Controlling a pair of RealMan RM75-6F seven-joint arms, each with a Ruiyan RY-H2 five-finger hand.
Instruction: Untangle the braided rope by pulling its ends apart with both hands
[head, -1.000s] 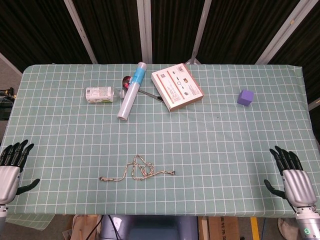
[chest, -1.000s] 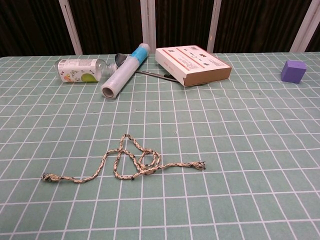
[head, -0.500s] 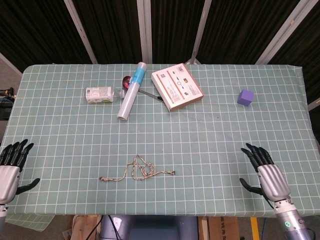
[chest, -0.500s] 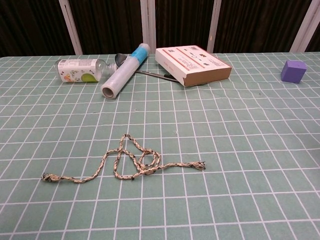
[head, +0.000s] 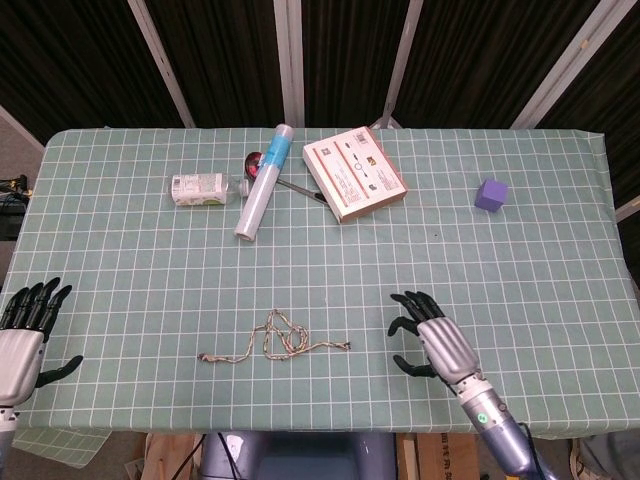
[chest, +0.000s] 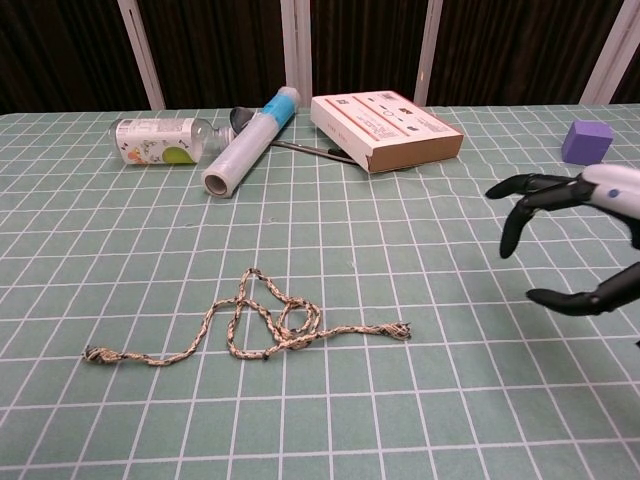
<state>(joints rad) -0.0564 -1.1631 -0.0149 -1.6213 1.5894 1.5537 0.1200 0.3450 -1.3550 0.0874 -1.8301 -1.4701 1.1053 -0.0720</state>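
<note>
The right robot hand (head: 432, 338) hovers released at three o'clock of the rope (head: 275, 342), reaching for its end; the left robot hand (head: 22, 335) waits released.

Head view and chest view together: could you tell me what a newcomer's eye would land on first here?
Most likely the braided rope, lying loosely looped and untouched near the front edge of the green checked table. Next comes the right hand, open with fingers spread, hovering just right of the rope's right end. The left hand waits open off the table's front left corner, and a white box lies at the back.
</note>
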